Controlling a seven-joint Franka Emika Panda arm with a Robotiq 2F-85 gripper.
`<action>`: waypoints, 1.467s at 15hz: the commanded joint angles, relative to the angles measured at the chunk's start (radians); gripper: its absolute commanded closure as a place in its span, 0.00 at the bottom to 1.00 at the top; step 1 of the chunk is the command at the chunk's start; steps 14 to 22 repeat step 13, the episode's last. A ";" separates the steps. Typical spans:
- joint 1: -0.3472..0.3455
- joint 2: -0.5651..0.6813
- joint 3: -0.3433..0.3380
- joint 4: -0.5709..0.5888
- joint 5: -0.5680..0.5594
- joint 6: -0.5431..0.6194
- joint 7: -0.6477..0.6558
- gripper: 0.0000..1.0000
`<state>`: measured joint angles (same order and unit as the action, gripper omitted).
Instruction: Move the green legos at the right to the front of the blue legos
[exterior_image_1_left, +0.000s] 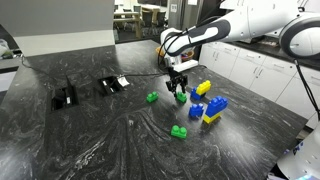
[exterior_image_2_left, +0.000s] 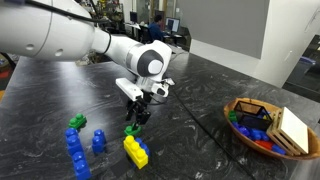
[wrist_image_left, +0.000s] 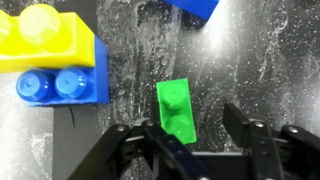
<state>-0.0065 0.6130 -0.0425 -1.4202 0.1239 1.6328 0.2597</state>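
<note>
The green legos (wrist_image_left: 175, 108) lie flat on the dark marbled table, between my gripper's (wrist_image_left: 196, 137) open fingers and closer to the left finger. In both exterior views my gripper (exterior_image_1_left: 178, 84) (exterior_image_2_left: 140, 108) hangs low right over this green piece (exterior_image_1_left: 181, 97) (exterior_image_2_left: 131, 129). The blue legos (exterior_image_1_left: 214, 107), blue bricks joined with yellow, stand to the right of it. A yellow brick on blue ones (wrist_image_left: 55, 60) fills the wrist view's upper left. Blue bricks (exterior_image_2_left: 76, 155) also show at the lower left in an exterior view.
Two other green pieces (exterior_image_1_left: 152, 97) (exterior_image_1_left: 179, 131) lie on the table. A yellow-and-blue piece (exterior_image_1_left: 202, 89) and a small blue brick (exterior_image_1_left: 196, 112) sit near the stack. Two black objects (exterior_image_1_left: 65, 97) (exterior_image_1_left: 112, 85) lie to the left. A basket (exterior_image_2_left: 290, 150) of bricks stands at the table's end.
</note>
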 joint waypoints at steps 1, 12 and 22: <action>0.000 0.001 0.000 0.003 0.000 -0.004 0.000 0.08; 0.000 0.002 -0.001 -0.006 0.000 -0.003 0.000 0.00; 0.000 0.002 -0.001 -0.006 0.000 -0.003 0.000 0.00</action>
